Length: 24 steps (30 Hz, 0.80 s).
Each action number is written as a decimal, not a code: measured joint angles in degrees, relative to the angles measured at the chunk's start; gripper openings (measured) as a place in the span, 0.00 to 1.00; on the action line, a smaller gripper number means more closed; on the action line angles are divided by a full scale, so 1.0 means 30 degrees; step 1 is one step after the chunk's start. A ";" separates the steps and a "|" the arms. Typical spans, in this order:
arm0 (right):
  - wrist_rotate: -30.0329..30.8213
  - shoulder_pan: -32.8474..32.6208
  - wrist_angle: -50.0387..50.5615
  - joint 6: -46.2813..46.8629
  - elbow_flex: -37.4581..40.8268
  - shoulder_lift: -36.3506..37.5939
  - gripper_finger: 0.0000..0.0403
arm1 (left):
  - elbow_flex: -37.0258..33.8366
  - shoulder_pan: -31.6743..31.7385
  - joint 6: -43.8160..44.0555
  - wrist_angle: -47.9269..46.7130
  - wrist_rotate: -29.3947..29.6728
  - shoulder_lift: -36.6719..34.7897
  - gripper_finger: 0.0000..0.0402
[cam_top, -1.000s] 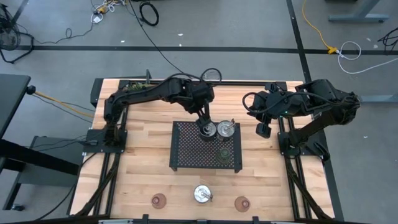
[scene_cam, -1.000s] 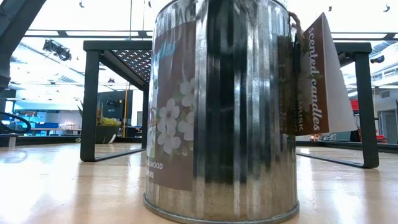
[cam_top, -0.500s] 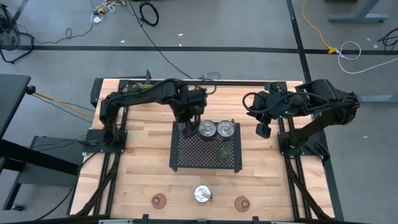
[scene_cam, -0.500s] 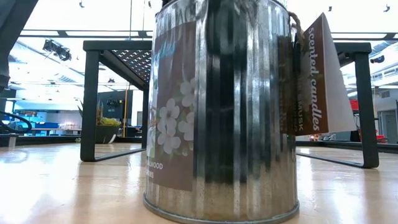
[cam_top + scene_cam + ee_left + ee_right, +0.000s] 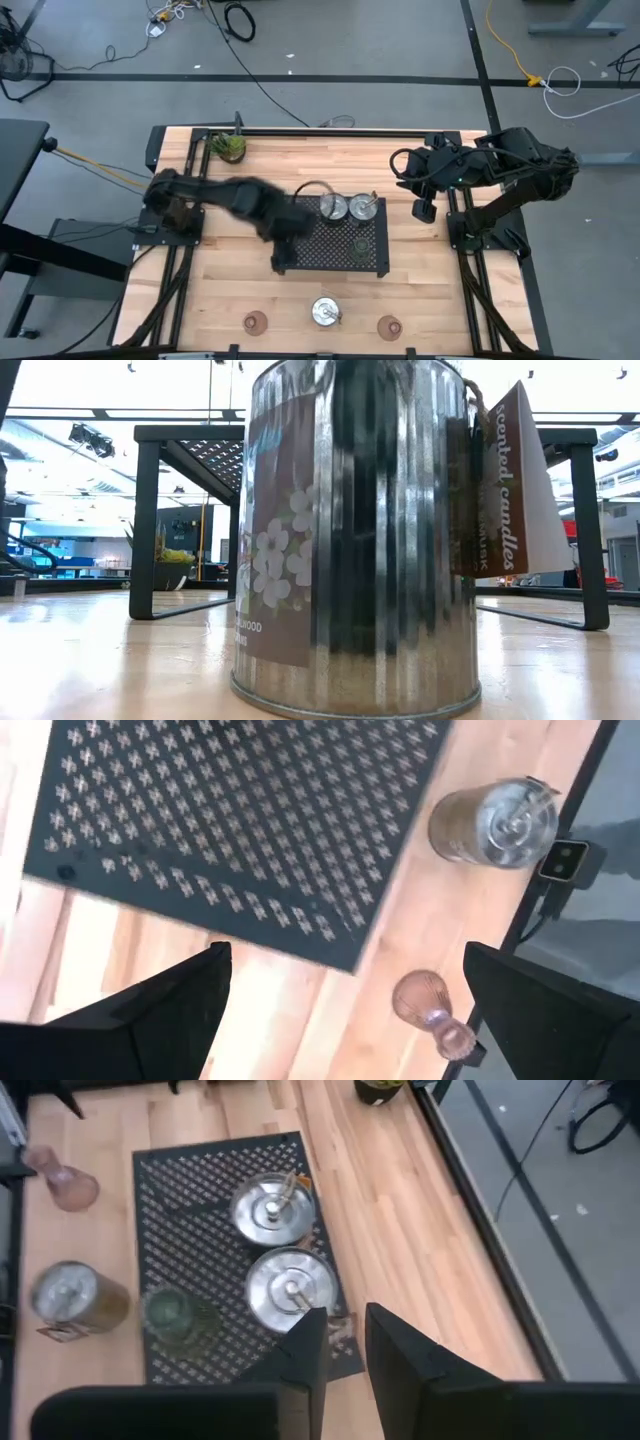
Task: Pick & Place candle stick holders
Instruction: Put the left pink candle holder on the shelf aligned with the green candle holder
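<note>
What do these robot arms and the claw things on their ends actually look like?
Both arms are dark, nearly black, jointed segments on black frames at the table's sides. The right arm carries looping black cables. Each end effector has two flat, dark, blocky fingers: the left end effector has broad ones, the right end effector narrower ones.

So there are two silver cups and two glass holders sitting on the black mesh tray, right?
Not quite. The black mesh tray carries two silver cups but only one glass holder, the olive-green one. The high view shows the two reddish-brown glass holders on the bare table near its front edge.
</note>
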<state>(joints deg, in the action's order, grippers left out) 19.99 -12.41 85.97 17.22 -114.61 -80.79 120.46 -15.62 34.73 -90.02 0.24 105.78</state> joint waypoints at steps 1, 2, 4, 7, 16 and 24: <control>-0.0031 0.0003 -0.0119 0.0292 0.0000 0.0000 0.18 | 0.0002 -0.0584 0.0533 -0.0001 0.0308 -0.0162 0.99; -0.0036 -0.0007 -0.0250 0.0662 0.0000 0.0000 0.18 | 0.0002 -0.1221 0.1000 0.0002 0.0613 -0.0260 0.99; -0.0338 -0.0058 -0.0437 0.1440 0.0000 0.0000 0.18 | 0.0002 -0.2343 0.1805 0.0005 0.1478 -0.0307 0.99; -0.0995 -0.0235 -0.0893 0.2645 0.0000 -0.0033 0.18 | -0.0357 -0.3936 0.2733 0.0053 0.2392 -0.0321 0.99; -0.1029 -0.1427 -0.4155 0.5992 0.1088 -0.0357 0.18 | -0.5893 -0.9422 0.9166 0.0000 0.3343 -0.1196 0.99; -0.1567 -0.2088 -0.7779 0.7626 0.3984 -0.0372 0.18 | -0.9286 -1.2295 1.3968 0.4182 0.4550 -0.1830 0.99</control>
<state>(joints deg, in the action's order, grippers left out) 15.29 -18.68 62.63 40.10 -102.65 -81.91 92.60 -52.51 76.64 -77.48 13.89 100.29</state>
